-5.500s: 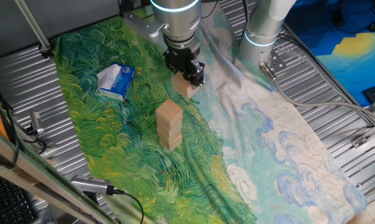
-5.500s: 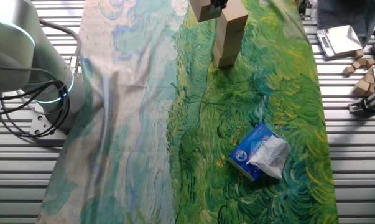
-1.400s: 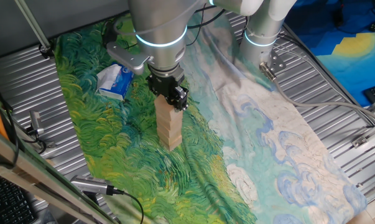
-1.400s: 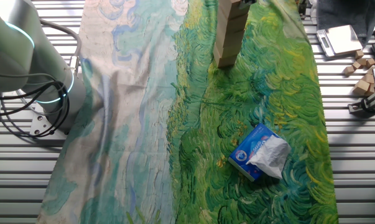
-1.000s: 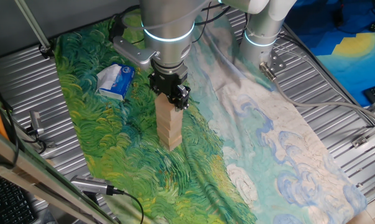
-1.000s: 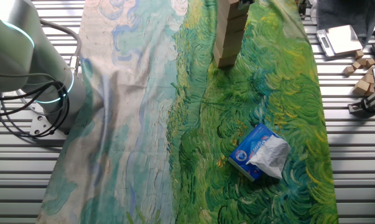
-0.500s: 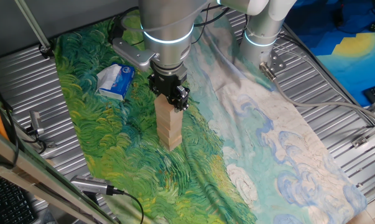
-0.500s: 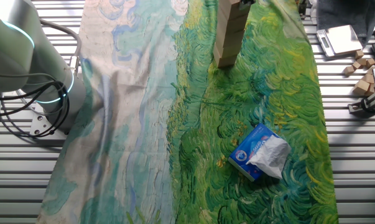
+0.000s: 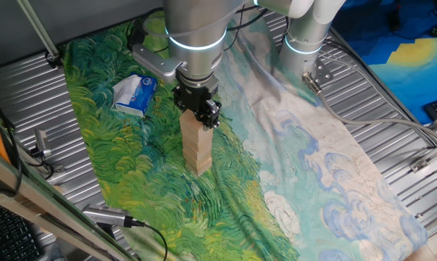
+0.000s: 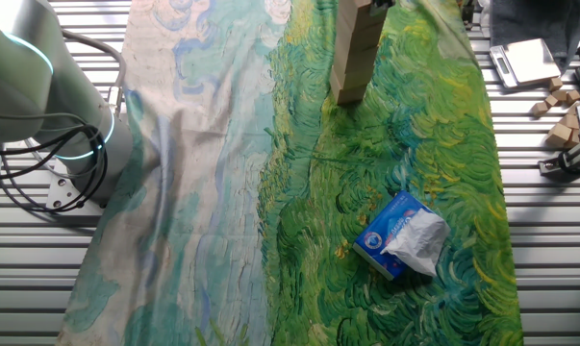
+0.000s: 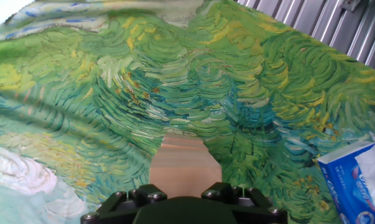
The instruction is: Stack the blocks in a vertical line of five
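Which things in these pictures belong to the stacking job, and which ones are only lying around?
Belong to the job:
- the stack of blocks, standing upright on the painted cloth
- the gripper, down at the top of the stack

Only lying around:
- the blue-and-white packet, on the cloth apart from the stack
- the loose wooden pieces off the cloth, at the table's edge

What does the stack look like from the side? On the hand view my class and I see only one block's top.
Observer: In one fixed view the stack stands upright, with four levels showing below the gripper.
Operator: Is the packet touching it?
Observer: No, the packet lies apart from it on the cloth.
Operator: Any spare wood about?
Observer: Loose wooden pieces lie on the metal table, off the cloth.
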Robot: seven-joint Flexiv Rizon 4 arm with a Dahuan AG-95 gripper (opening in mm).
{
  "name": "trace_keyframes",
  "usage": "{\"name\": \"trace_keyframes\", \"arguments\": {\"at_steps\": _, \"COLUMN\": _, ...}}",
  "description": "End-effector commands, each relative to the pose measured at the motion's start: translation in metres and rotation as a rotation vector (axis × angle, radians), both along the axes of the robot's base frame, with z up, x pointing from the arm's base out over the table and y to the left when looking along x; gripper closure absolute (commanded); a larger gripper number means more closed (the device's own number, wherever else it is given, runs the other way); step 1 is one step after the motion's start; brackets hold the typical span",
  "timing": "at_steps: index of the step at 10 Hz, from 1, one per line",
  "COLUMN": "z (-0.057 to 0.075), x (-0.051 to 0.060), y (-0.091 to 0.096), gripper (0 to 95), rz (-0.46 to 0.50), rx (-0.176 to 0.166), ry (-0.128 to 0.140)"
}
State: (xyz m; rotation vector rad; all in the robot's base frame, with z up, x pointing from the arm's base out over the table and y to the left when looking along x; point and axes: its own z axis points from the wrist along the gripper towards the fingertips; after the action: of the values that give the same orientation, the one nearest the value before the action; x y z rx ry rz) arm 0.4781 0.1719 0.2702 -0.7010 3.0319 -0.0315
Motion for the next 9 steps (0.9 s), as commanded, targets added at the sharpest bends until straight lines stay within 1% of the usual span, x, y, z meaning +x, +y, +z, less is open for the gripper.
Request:
{"name": "trace_keyframes", "arguments": {"at_steps": 1, "z": -0.0003, "x": -0.0002, "y": 0.0000, "gripper": 95.0, "rz": 0.003, "rx": -0.001, "ry": 0.001}}
{"name": "trace_keyframes", "arguments": {"at_steps": 2, "z": -0.0003, "x": -0.0002, "y": 0.0000, "gripper": 76.0, "rz": 0.007, "rx": 0.001, "ry": 0.001}}
{"name": "trace_keyframes", "arguments": {"at_steps": 3, "z": -0.0003, "x": -0.0002, "y": 0.0000, "gripper": 76.0, "rz": 0.012, "rx": 0.001, "ry": 0.001}}
{"name": "trace_keyframes", "arguments": {"at_steps": 4, "z": -0.0003, "x": -0.0002, "y": 0.0000, "gripper": 57.0, "rz": 0.016, "rx": 0.000, "ry": 0.001}}
{"name": "trace_keyframes", "arguments": {"at_steps": 6, "z": -0.0003, "x": -0.0002, "y": 0.0000, "gripper": 57.0, "rz": 0.022, "rx": -0.001, "ry": 0.002}}
{"name": "trace_keyframes", "arguments": {"at_steps": 7, "z": -0.0003, "x": -0.0002, "y": 0.0000, "gripper": 38.0, "rz": 0.025, "rx": -0.001, "ry": 0.003}}
{"name": "trace_keyframes", "arguments": {"at_steps": 9, "z": -0.0003, "x": -0.0002, "y": 0.0000, "gripper": 38.0, "rz": 0.030, "rx": 0.000, "ry": 0.004}}
